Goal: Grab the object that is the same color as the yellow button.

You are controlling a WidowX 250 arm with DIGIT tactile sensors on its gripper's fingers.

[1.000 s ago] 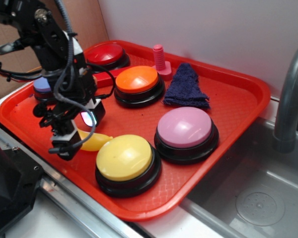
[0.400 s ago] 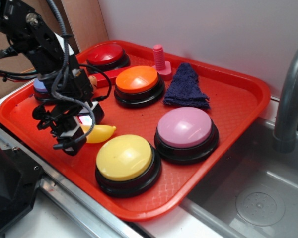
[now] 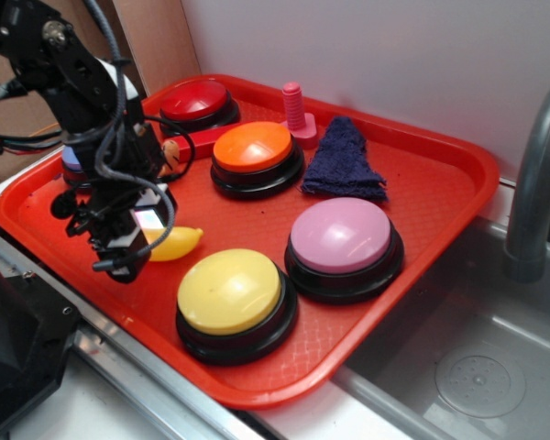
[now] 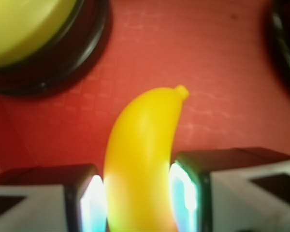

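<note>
Jaws clamp banana (image 4: 140,164) both sides.

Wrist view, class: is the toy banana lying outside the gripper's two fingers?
No, the toy banana sits between the gripper's two fingers, one pad on each side.

Red tray (image 3: 422,197) beside a sink (image 3: 477,367).
On the tray: yellow button (image 3: 231,293), pink button (image 3: 341,238), orange button (image 3: 254,149), red button (image 3: 195,99), dark blue cloth (image 3: 344,160), pink bolt (image 3: 296,110), banana (image 3: 176,244).
</note>
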